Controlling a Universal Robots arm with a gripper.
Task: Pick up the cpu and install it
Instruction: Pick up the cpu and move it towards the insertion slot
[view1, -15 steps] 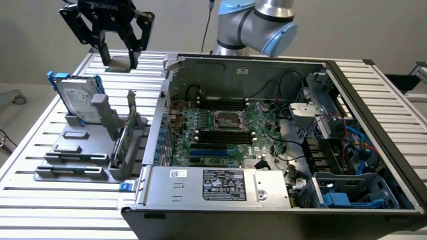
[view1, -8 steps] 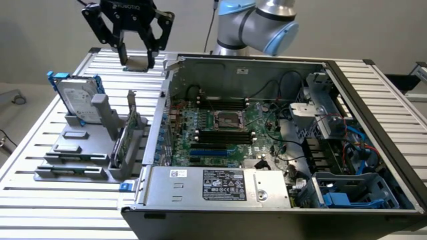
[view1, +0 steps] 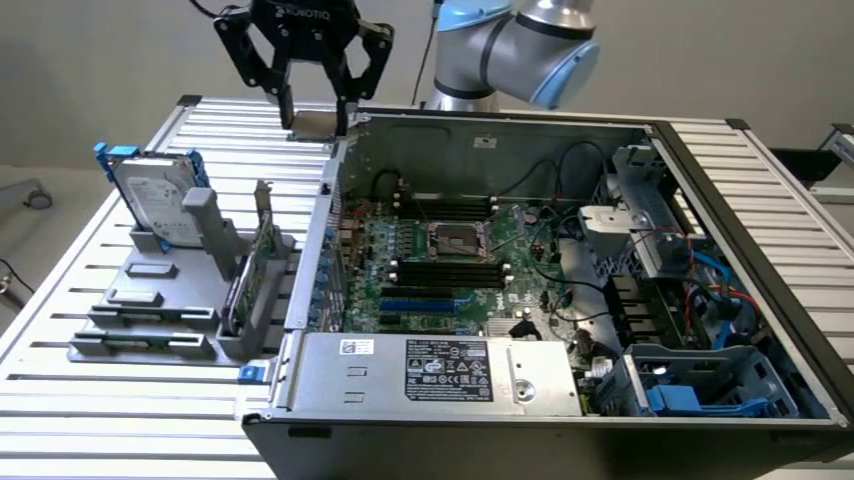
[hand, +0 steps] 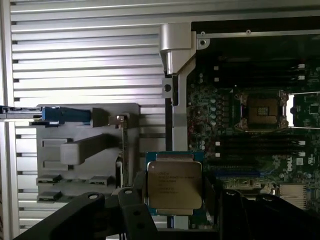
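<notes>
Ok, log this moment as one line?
end effector: shut on flat square silver-topped cpu | place: aloft, outside open black computer case | square metal-framed motherboard socket: open, empty

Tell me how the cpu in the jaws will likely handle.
The cpu looks thin, flat and metal-topped, so probably stiff and light. That smooth top may be slippery. The gripper holds it by its edges alone, so it might tilt or slip if knocked.

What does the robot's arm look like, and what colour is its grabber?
The arm is made of round silver-grey tubes with light blue caps on its joints. The gripper is black, with thin jointed fingers and white letters printed on its body.
</notes>
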